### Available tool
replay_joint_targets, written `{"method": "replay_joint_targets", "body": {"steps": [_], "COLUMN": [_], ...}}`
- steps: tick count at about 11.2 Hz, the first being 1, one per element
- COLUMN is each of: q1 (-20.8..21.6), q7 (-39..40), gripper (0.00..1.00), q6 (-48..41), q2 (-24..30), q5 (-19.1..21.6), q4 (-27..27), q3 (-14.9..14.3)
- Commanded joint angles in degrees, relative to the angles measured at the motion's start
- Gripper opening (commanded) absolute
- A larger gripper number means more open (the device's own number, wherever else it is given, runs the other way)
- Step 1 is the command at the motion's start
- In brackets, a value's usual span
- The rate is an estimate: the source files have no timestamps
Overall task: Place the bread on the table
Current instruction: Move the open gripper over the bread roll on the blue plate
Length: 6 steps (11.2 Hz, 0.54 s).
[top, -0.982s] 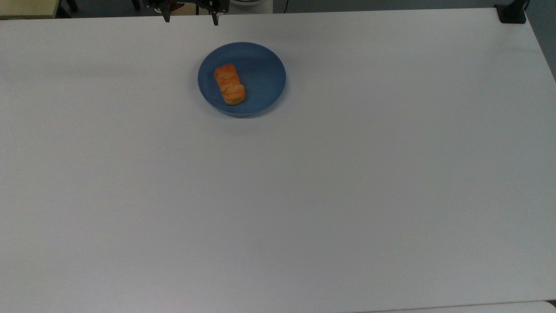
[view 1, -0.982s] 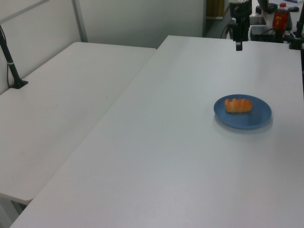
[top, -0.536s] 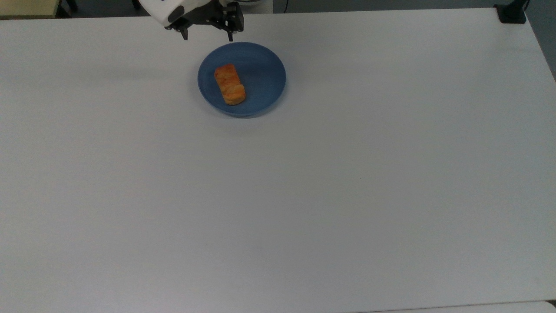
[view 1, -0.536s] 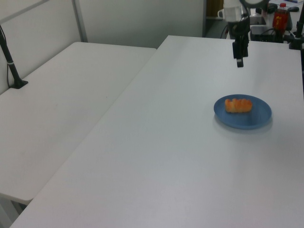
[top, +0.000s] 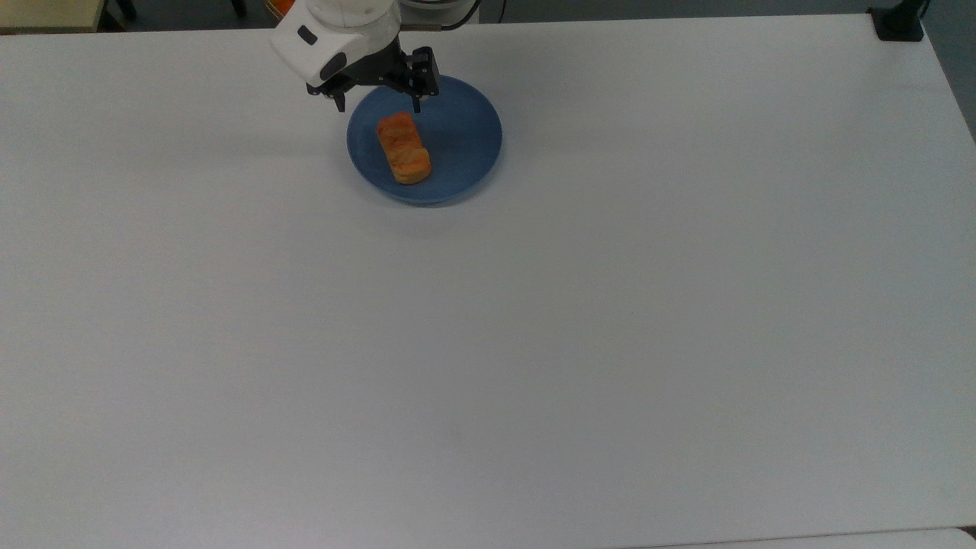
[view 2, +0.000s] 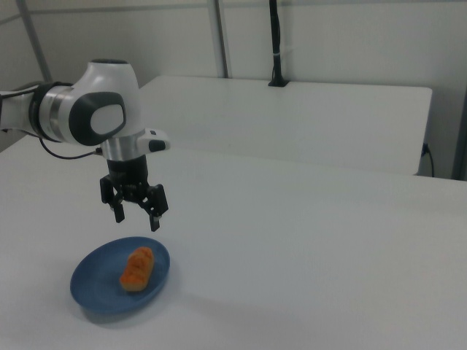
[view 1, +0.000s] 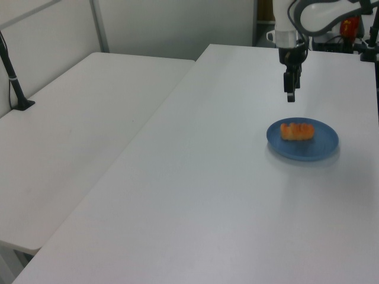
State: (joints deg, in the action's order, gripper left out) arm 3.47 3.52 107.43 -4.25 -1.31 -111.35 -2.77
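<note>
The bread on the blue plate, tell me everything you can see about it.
The small oblong golden-orange bun has a ridged, glossy browned top and paler sides. It lies flat on the round blue plate, off-centre toward the top view's left, long axis running roughly top to bottom there. Only the plate touches it. The open black two-finger gripper hangs above its far end, apart from it.

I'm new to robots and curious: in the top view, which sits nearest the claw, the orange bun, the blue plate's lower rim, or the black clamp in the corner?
1. Orange bun, just below the gripper.
2. Blue plate's lower rim, beyond the bun.
3. Black clamp, far top-right corner.
</note>
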Motion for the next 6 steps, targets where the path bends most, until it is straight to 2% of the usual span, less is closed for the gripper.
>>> {"method": "replay_joint_targets", "body": {"steps": [1, 6], "q1": [0.40, 0.40], "q7": [2.54, 3.07], "gripper": [0.98, 0.97], "q6": [4.36, 4.54], "q2": [-0.32, -1.02], "q5": [-0.01, -0.27], "q4": [-4.05, -5.28], "q3": [-0.04, -0.04]}}
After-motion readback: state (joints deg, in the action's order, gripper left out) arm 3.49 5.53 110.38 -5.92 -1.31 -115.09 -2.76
